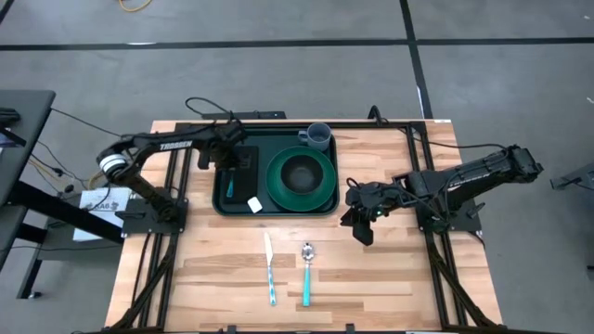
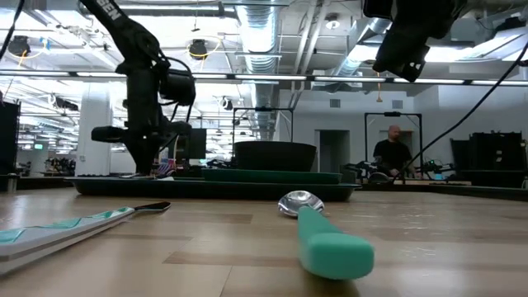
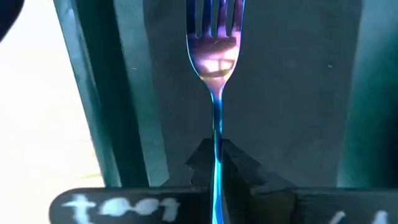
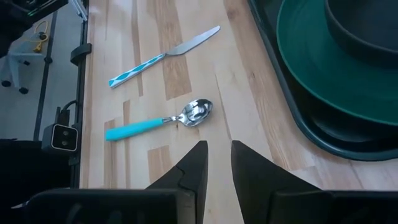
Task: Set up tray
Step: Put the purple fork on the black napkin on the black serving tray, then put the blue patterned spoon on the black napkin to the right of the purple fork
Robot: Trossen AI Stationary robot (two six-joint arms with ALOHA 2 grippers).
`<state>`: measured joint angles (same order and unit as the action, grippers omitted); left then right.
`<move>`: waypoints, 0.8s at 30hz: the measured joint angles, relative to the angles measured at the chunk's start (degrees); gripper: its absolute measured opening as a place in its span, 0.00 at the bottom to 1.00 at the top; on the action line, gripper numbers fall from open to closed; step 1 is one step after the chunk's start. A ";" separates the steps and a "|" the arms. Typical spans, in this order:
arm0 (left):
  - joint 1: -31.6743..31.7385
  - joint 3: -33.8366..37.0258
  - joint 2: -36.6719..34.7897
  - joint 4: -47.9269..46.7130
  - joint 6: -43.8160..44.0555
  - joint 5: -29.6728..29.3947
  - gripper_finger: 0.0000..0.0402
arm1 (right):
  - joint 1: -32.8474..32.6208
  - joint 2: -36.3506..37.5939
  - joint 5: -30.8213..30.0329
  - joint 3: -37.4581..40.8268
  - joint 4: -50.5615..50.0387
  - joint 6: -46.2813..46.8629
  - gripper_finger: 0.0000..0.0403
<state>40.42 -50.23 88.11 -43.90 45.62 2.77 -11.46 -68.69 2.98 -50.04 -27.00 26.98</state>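
Your tray (image 1: 243,206) sits on the tabletop (image 1: 213,269) toward its far edge, roughly midway between the left and right edges. Your left hand (image 1: 231,167) is over the tray's left part, clamped shut on a fork (image 3: 215,56); in the left wrist view the fork's handle runs out from between the fingers and its tines point away over a black napkin (image 3: 286,99) lying in the tray. A small white piece (image 1: 254,204) lies in the tray near its front rim. To the right of the napkin, a green plate (image 1: 320,190) rests in the tray with a dark bowl (image 1: 299,172) on it. A grey cup (image 1: 316,136) stands at the tray's far right corner. Your right hand (image 1: 362,221) hovers above bare wood just right of the tray, fingers (image 4: 194,168) a little apart and holding nothing. Near the front edge lie a knife (image 1: 269,269) and a spoon (image 1: 306,274), both with teal handles, side by side and well apart from the tray. In the low view a person (image 2: 391,155) sits in the room behind.
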 joint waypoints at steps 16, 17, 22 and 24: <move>1.10 -0.01 1.15 -0.07 -1.03 -1.57 0.08 | 0.00 0.00 0.00 0.02 0.02 0.01 0.16; 1.10 -0.01 1.15 -0.09 -1.03 -1.60 0.09 | 0.00 0.00 0.00 0.00 0.02 0.01 0.16; 1.10 -0.01 1.15 -0.08 -2.02 -1.60 0.12 | 0.00 0.00 0.00 0.00 0.00 0.00 0.16; 1.10 -0.23 0.97 -0.32 -2.10 -1.44 0.13 | 0.00 0.00 0.01 0.00 0.01 0.01 0.16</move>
<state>41.52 -50.46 89.07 -44.22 43.52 1.33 -11.46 -68.69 2.99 -50.04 -26.99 26.98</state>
